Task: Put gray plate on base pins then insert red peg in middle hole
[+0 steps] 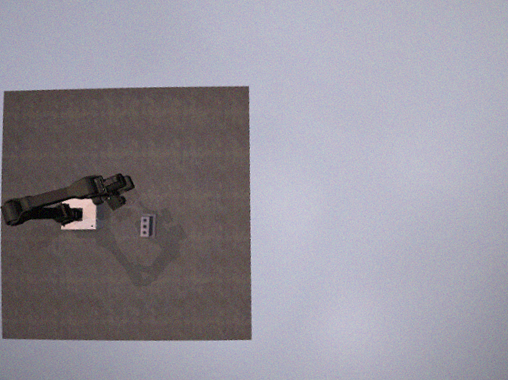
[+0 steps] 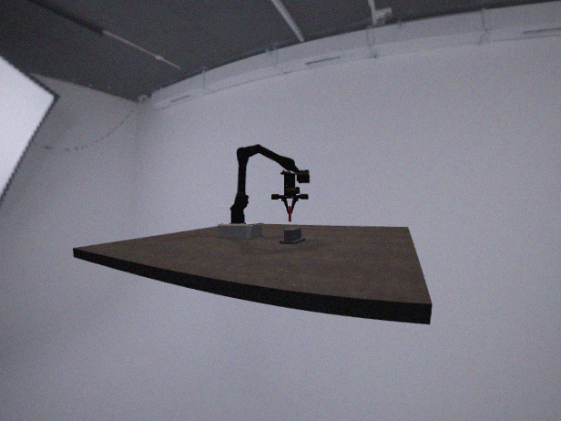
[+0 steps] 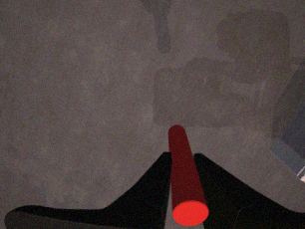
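1. The pincer (image 2: 290,210) hangs above the desk (image 2: 355,269), pointing straight down from the black arm (image 2: 255,152).
2. Its two dark fingers are nearly closed and clamped on the red peg (image 3: 184,175), which stands upright between them with its lower end sticking out below the tips.
3. From the side the red peg (image 2: 290,213) is lifted well clear of the desk, touching nothing but the fingers.
4. The gray plate (image 1: 148,225) sits on the base (image 2: 292,235), well apart from the peg and lower than it; from above, three dark holes in a row show on the plate.
5. I think the plate lies flat on its pins, though at this distance the pins themselves are too small for me to make out.
6. The arm's pale mounting block (image 1: 83,221) rests on the desk near the base.
7. From overhead the pincer (image 1: 116,191) is off to one side of the plate, not above its middle hole.
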`<state>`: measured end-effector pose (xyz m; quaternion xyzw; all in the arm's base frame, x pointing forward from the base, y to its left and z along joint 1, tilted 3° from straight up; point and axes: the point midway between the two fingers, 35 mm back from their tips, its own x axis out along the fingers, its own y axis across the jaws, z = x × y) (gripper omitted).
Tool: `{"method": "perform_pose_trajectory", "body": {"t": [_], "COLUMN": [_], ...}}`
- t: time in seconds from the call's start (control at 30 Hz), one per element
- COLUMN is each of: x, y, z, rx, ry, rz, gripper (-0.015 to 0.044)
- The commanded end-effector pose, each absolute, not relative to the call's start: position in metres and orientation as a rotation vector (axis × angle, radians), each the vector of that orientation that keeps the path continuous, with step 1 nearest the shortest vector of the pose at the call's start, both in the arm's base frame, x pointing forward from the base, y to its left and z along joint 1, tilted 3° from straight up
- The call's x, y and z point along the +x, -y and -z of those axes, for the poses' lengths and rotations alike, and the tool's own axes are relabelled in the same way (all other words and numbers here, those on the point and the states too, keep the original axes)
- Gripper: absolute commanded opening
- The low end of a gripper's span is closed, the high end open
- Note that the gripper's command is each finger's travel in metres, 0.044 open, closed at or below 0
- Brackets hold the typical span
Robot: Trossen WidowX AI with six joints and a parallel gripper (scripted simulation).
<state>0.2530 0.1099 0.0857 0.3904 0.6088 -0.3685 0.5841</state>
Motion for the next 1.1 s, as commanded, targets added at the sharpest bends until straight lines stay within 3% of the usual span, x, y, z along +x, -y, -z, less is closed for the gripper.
{"method": "perform_pose_trajectory", "body": {"t": [0.0,1.07], "x": [0.260,0.315], "y": [-0.104,-0.031], "z": [-0.085,-0.085], "rx": [0.911,0.928], "ry": [-1.421,-1.404], "rz": [0.862,0.859], "gripper": [0.0000,0.0000]}}
